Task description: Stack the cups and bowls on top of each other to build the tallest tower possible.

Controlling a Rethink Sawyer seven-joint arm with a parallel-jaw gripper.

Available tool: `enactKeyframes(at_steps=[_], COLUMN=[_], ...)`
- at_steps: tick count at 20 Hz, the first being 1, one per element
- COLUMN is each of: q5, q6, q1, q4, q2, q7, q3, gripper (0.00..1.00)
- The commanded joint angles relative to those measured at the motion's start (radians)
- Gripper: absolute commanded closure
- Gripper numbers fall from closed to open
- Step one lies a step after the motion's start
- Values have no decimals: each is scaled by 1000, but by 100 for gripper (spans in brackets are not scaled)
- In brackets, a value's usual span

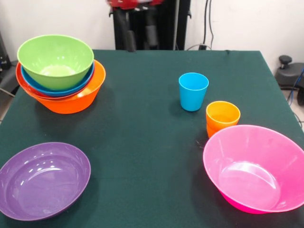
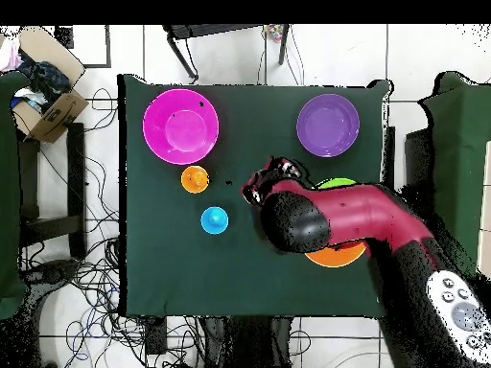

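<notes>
The tower stands at the far left: a green bowl nested in a blue one, then a red-orange one, on the big orange bowl. A purple bowl lies near left and a pink bowl near right. The blue cup stands upright at mid-right, with the nested orange cups beside the pink bowl. My gripper hangs high at the top edge, open and holding nothing. In the overhead view my gripper is over the table's middle, and the arm hides most of the tower.
The dark green table carries everything. An open cardboard box and loose cables lie on the floor off one side. A black stand sits beyond the table's right edge.
</notes>
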Motion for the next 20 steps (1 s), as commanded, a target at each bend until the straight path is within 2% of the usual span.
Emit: enactKeyframes(at_steps=[1,11,15,20], q5=[-46,-94,-73,-58], q6=[-82,-176,-189,-138], q1=[144,208,204,151], q4=[17,-87,-80,-104], q2=[50,146,139,145], q7=[311,387,391,295], q3=[-214,-319,-325,-270], gripper=[0,0,0,0])
